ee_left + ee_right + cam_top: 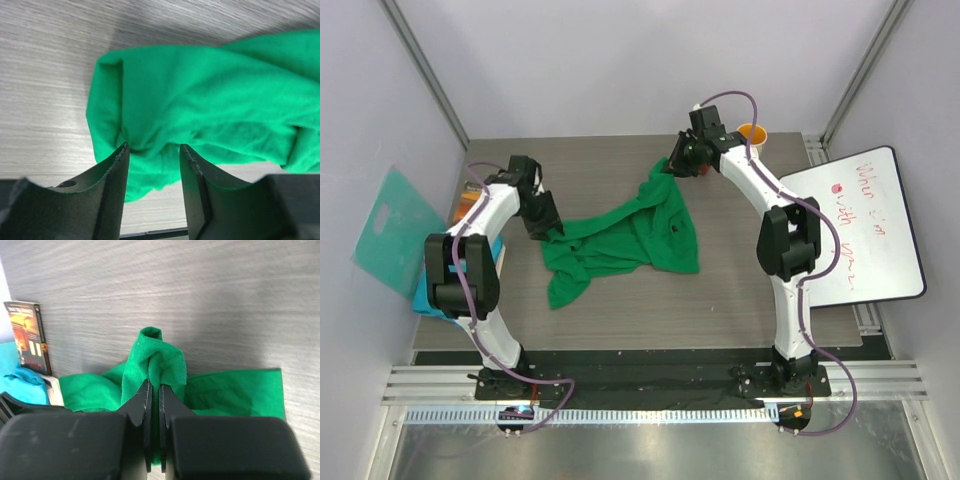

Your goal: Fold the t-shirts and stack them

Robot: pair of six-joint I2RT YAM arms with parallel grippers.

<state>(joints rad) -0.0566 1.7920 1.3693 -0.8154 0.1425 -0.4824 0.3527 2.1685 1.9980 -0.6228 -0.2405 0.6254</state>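
Observation:
The bright green t-shirt (630,240) lies crumpled and stretched across the middle of the table. My right gripper (672,168) is shut on a pinched fold of its far edge; in the right wrist view the green cloth (156,352) bulges up out of the closed gripper (154,386). My left gripper (545,225) is at the shirt's left end. In the left wrist view it (152,147) is open, its jaws apart on either side of a bunched edge of the green shirt (200,95). The teal-blue t-shirt (425,298) lies bunched at the table's left edge, partly hidden behind the left arm.
A stiff teal board (395,228) with a handle hole leans at the left wall. An orange mug (753,134) stands at the back right. A whiteboard (865,230) lies at the right. A printed box (27,335) lies by the teal-blue shirt (20,382).

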